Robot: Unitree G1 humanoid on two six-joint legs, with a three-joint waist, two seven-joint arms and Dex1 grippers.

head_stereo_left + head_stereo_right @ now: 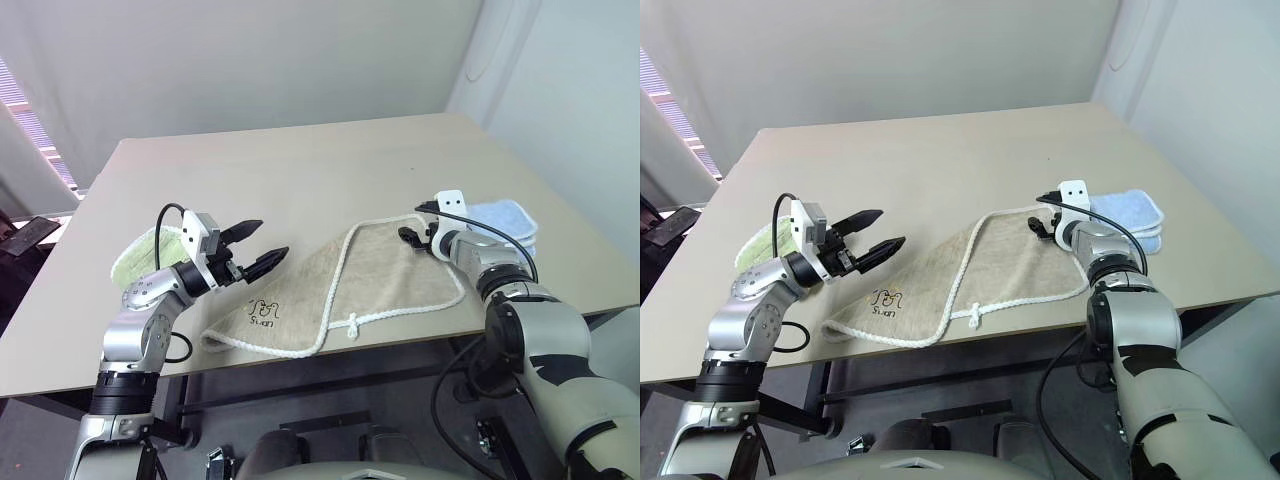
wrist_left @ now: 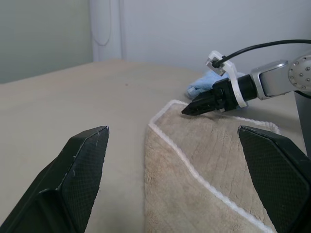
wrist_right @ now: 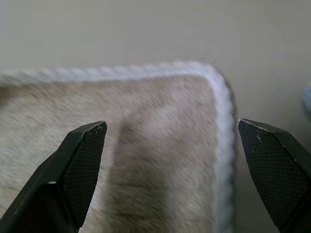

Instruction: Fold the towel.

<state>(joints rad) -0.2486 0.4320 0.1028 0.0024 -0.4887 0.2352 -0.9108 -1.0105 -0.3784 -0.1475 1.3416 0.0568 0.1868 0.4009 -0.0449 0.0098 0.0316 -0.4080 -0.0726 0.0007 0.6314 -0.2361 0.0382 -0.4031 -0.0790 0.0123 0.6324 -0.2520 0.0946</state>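
The beige towel [image 1: 375, 280] with white corded edging lies on the table near its front edge, with a small dark logo [image 1: 262, 310] at its near left. My left gripper [image 1: 273, 240] hangs open, level, a little above the towel's left end with nothing between its fingers. At the towel's far right corner [image 3: 214, 73] my right gripper [image 1: 407, 236] points left and slants down, open and empty. In the right wrist view its fingers stand wide on either side of that corner, and I cannot tell if they touch the cloth.
A light green folded cloth [image 1: 140, 255] lies behind my left arm at the table's left. A light blue folded cloth [image 1: 502, 218] lies just right of my right gripper. The tan table [image 1: 300, 165] stretches bare toward the wall; its front edge runs just under the towel.
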